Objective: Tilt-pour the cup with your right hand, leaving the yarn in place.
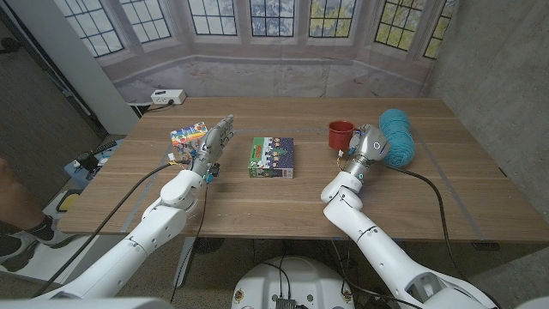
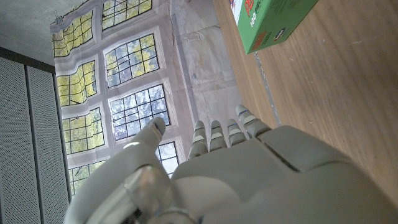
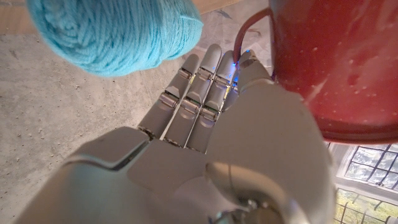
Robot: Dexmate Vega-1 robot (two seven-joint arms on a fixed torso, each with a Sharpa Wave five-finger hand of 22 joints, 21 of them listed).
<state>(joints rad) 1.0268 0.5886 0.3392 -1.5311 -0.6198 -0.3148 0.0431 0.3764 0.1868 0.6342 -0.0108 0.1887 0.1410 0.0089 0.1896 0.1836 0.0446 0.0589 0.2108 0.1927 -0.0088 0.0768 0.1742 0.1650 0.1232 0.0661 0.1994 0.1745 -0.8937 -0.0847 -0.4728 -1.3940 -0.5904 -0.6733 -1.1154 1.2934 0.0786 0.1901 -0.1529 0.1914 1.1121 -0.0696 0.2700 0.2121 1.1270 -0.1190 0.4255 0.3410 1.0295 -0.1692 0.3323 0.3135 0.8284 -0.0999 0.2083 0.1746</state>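
Head view: the red cup (image 1: 340,134) stands upright near the table's (image 1: 283,206) far edge, yarn (image 1: 397,136) beside it, right hand (image 1: 367,143) between them. Left hand (image 1: 212,144) empty, fingers spread. Right wrist view: fingers (image 3: 198,93) by the cup's handle, whether touching it unclear; pouring seems not yet begun.

The right hand (image 3: 205,155) reaches into the gap between the red cup (image 3: 336,62) and the blue yarn (image 3: 112,31). The cup lies close beside the hand; whether they touch is unclear.

Both robot hands (image 1: 214,142) (image 1: 364,144) forward, the left open and empty, the right close beside the cup, contact unclear.
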